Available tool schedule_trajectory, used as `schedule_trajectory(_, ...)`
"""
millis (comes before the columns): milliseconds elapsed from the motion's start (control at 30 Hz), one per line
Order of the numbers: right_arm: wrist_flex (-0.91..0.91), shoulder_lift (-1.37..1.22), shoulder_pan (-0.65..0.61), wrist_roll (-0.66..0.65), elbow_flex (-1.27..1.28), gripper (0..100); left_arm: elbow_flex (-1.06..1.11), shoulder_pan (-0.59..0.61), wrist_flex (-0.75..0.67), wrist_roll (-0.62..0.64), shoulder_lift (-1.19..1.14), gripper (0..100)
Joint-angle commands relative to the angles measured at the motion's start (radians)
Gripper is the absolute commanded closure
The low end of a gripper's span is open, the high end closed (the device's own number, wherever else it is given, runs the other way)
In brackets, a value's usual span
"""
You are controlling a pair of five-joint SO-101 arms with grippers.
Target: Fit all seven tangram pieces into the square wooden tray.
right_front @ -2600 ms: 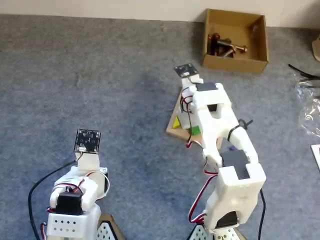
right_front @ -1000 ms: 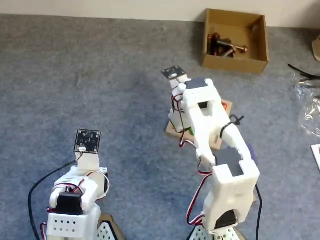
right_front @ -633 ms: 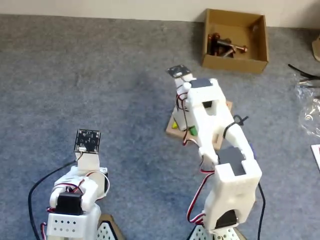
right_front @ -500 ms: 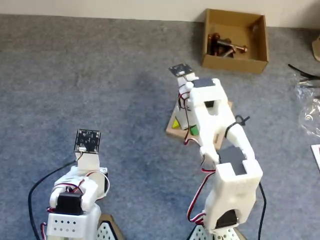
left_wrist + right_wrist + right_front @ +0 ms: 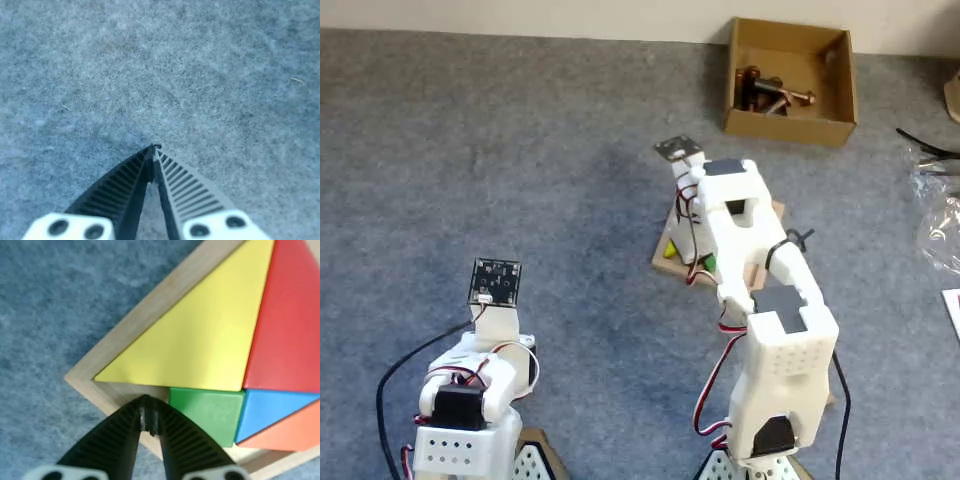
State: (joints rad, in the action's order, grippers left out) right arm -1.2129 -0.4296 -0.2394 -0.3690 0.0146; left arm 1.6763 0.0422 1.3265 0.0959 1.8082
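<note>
Grey felt worktop (image 5: 520, 150): we count five pieces (image 5: 200, 340) in the tray (image 5: 145, 305), corner gap unfilled; left pincer (image 5: 154, 149) and right pincer (image 5: 148, 416) pressed together.

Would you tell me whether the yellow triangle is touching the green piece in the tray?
Touching. The right wrist view shows the yellow triangle flush against the green piece, no gap.

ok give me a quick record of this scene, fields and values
tray: wooden tray on the grey carpet
pieces visible in tray: yellow triangle, red triangle, green square, blue piece, orange piece
right claw: shut, tips at the bare tray corner beside the green square
left claw: shut, over bare carpet, away from the tray
nearby: cardboard box beyond the tray
</note>
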Motion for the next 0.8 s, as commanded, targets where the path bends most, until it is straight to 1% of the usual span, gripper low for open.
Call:
schedule_trajectory(0,0.027,0.028,0.025,-0.017,-0.062,98.8,0.019,-0.016,-0.002,0.008,0.007,99)
schedule_trajectory(267,0.030,0.025,0.039,-0.017,-0.131,98.8,0.019,-0.016,-0.002,0.008,0.007,99)
schedule_trajectory(400,0.102,0.025,0.039,-0.017,-0.124,98.8,0.019,-0.016,-0.002,0.008,0.007,99)
schedule_trajectory(533,0.110,0.025,0.039,-0.014,-0.127,98.8,0.019,-0.016,-0.002,0.008,0.007,99)
schedule_trajectory(667,0.097,0.031,0.038,-0.012,-0.127,98.8,0.019,-0.016,-0.002,0.008,0.007,99)
schedule_trajectory(767,0.022,0.036,0.033,-0.012,-0.133,98.8,0.019,-0.016,-0.002,0.008,0.007,99)
